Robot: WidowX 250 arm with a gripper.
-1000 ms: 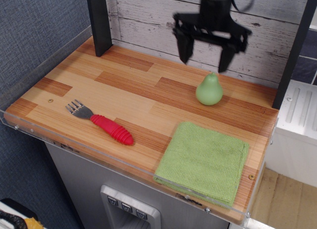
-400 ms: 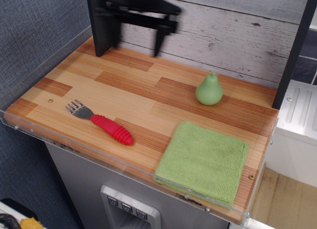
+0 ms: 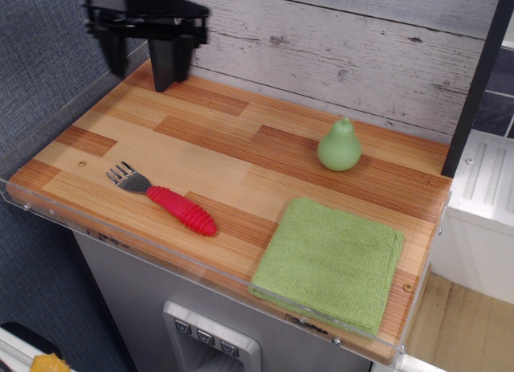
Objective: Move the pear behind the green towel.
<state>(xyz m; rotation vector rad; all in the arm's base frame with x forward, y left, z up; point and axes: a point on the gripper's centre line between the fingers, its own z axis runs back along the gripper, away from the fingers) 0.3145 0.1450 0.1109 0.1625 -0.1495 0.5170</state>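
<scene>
The pear [image 3: 339, 146] stands upright, stem up, behind the green towel [image 3: 331, 261] near the back wall, while the empty gripper [image 3: 146, 42] hangs spread open over the far-left corner.

Pale-green pear [image 3: 339, 146] upright behind flat lime-green towel [image 3: 332, 262] — apart, seemingly.

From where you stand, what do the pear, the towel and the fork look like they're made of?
The pear looks like smooth moulded plastic, evenly pale green with a soft sheen. The towel is a woven cloth, its fine nubbly texture showing. The fork seems to have a grey metal or plastic head and a ribbed red handle, probably plastic or rubber.
</scene>
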